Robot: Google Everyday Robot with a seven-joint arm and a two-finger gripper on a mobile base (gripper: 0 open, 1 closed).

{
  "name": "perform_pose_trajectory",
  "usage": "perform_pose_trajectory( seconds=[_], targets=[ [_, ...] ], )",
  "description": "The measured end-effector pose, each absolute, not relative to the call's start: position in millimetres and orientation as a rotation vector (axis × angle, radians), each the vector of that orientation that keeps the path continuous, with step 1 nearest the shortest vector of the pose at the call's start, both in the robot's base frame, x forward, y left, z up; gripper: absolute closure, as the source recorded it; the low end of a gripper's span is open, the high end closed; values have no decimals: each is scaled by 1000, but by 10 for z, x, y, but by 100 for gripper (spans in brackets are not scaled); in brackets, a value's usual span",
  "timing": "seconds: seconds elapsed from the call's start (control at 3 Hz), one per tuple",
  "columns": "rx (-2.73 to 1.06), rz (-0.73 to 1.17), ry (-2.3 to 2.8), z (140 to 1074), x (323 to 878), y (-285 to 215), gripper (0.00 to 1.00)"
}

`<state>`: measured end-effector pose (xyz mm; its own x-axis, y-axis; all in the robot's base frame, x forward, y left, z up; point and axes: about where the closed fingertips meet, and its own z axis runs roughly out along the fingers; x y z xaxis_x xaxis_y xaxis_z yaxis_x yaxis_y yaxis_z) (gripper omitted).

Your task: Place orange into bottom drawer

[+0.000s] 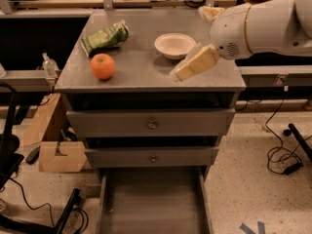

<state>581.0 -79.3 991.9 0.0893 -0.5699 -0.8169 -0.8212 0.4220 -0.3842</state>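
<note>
The orange (pixel 103 66) sits on the left part of the grey cabinet top (pixel 141 72), just in front of a green snack bag (pixel 106 36). The bottom drawer (pixel 152 204) is pulled open below the two knobbed drawers, and nothing shows inside it. My gripper (pixel 181 72) reaches in from the right on a white arm (pixel 263 26) and hangs over the cabinet top's right half. It is well to the right of the orange and just right of the white bowl (pixel 174 45). It holds nothing that I can see.
Two shut drawers with knobs (pixel 152 125) sit above the open one. Cardboard boxes (pixel 53 140) stand left of the cabinet. Cables (pixel 282 155) lie on the floor at right. A dark stand (pixel 9 155) is at the far left.
</note>
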Motion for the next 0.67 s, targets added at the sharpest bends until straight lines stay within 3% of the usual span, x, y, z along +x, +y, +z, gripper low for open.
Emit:
perform_pose_trajectory(
  seconds=[0.67],
  targets=[
    [-1298, 312, 1574, 9723, 6059, -412, 0]
  ],
)
